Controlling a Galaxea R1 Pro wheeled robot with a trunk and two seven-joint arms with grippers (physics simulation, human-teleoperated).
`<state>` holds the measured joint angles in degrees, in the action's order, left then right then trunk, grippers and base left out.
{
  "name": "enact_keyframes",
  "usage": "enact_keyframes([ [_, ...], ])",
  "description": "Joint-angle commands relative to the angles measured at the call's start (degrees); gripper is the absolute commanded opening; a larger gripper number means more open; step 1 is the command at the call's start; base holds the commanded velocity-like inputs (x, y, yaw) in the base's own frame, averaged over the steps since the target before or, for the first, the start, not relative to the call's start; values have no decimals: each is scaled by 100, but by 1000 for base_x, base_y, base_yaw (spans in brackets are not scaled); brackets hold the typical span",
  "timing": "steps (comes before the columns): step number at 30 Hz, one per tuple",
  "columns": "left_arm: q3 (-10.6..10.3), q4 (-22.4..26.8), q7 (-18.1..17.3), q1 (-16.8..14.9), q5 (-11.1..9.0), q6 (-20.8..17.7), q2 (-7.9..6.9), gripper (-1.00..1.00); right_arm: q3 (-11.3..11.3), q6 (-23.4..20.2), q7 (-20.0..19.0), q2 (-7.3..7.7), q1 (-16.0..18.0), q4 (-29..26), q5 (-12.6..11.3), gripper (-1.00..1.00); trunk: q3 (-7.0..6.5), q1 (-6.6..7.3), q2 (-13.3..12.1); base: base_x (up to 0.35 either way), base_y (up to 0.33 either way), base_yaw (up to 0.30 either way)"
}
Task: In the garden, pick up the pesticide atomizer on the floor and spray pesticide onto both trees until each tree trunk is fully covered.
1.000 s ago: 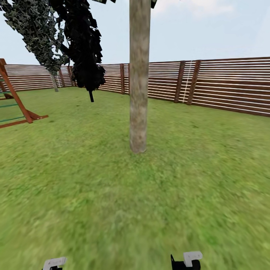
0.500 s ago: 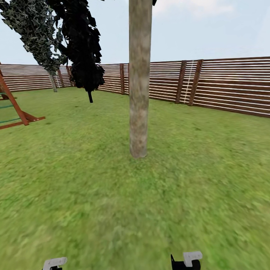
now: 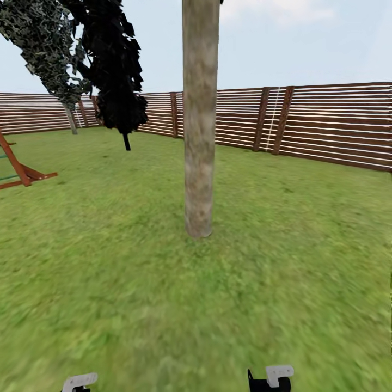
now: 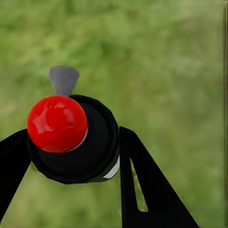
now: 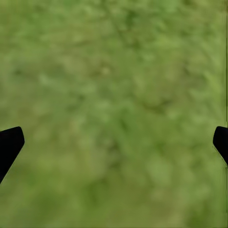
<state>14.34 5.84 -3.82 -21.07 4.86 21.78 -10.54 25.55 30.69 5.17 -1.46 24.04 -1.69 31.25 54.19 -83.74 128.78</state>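
— One pale, mottled tree trunk (image 3: 199, 125) straight ahead in the head view, upright on the grass lawn (image 3: 109, 283), leaf crown cut off by the frame's upper edge. Anything else around it?

— Behind, a brown slatted wooden fence (image 3: 326, 122) across the whole background. To the left, a narrow near-black tree (image 3: 114, 65) and a greyer leafy one (image 3: 46, 46) leaning beside it. At the far left edge, part of a red-brown wooden play frame (image 3: 22, 174) on the grass. Pale blue sky (image 3: 305, 43) above.

— And the arms?

— Just two light grey parts at the bottom edge of the head view, one per side, low over the grass and well apart from the trunk.

— Where is the pesticide atomizer?

— Clamped in the left gripper (image 4: 71, 156). Seen from the left wrist: dark round bottle body of the pesticide atomizer (image 4: 90, 147) with its glossy red top (image 4: 57, 123) facing the camera, black fingers (image 4: 142, 185) pressed against both sides. Small grey nozzle tab (image 4: 63, 79) poking out past the red top. Blurred green grass beyond.

— Right gripper?

— Spread wide and holding nothing. From the right wrist, right gripper (image 5: 114, 142) marked by two black fingertips (image 5: 9, 145) at opposite edges of the frame, blurred grass between them.

— Any whitish specks on the trunk?

— Cannot tell; bark mottling too mixed to separate.
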Motion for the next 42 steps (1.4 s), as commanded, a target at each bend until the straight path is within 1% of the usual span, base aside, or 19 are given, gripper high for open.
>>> enact_keyframes([
  [1,51,-4,-22,-3,50,19,-1,-100,21,8,45,2,4,4,61,100,5,-3,2,342,0,-240],
  [6,51,-4,-22,-3,50,19,-1,-100,21,12,45,-2,4,6,58,100,5,-3,2,342,0,-245],
  [24,51,-4,-22,-3,50,10,7,-100,21,16,54,-4,4,2,56,100,5,-3,2,341,0,-5],
  [31,51,-4,-22,-3,50,15,3,-100,21,16,54,-4,4,2,56,100,5,-3,2,341,0,-180],
  [42,60,14,-22,-3,50,10,-16,-100,35,16,75,18,4,-24,30,100,5,-3,2,341,0,-14],
])
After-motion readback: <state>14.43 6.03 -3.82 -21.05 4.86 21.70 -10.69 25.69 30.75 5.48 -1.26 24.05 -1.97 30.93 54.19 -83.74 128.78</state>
